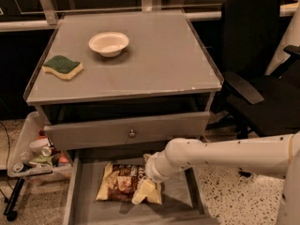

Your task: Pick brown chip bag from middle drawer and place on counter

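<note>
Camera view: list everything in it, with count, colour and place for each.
counter: one, grey, top of the cabinet, centre
bowl: one, white, on the counter, back left
sponge: one, green on yellow, counter's left edge
drawer front: one, grey with a round knob, under the counter
middle drawer: one, grey, pulled open at the bottom
brown chip bag: one, brown with pale yellow edges, lying on the drawer floor
office chair: one, black, right of the cabinet
tray of clutter: one, pale, mixed contents, lower left
arm: one, white, reaching in from the right
hand: one, pale, down at the bag's right end
</note>
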Controlling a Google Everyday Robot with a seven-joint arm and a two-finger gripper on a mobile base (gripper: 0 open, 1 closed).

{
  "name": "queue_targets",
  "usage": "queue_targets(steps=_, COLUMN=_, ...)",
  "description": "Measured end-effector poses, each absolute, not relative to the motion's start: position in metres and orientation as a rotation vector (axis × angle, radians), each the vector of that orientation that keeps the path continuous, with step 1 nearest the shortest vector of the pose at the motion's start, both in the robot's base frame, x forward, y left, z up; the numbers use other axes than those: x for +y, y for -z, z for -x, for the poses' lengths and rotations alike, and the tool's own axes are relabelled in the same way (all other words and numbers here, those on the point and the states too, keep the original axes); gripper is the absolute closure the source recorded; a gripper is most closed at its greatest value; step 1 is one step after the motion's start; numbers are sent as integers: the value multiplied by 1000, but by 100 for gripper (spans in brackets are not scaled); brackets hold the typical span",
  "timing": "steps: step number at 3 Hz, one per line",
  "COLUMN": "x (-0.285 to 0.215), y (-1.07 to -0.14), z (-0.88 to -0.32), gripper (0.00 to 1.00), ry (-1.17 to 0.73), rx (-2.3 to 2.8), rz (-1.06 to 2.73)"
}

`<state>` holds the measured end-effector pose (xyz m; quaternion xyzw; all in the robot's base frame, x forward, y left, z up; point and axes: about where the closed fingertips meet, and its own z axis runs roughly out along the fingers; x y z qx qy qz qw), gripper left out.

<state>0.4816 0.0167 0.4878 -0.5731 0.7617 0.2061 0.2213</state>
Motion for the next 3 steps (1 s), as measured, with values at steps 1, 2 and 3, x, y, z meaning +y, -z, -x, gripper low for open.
queue_targets(steps=1, x=24, y=-463, z=-483, gripper=0, ry=-590, rx=2099, rz=1570)
queue_targets(steps=2, x=33, y=-444, z=-489, gripper=0, ry=-602, rx=2088, rz=1569)
queue_targets(steps=3, x=63, y=-410, z=-517, gripper=0, ry=-630, rx=2057, rz=1607)
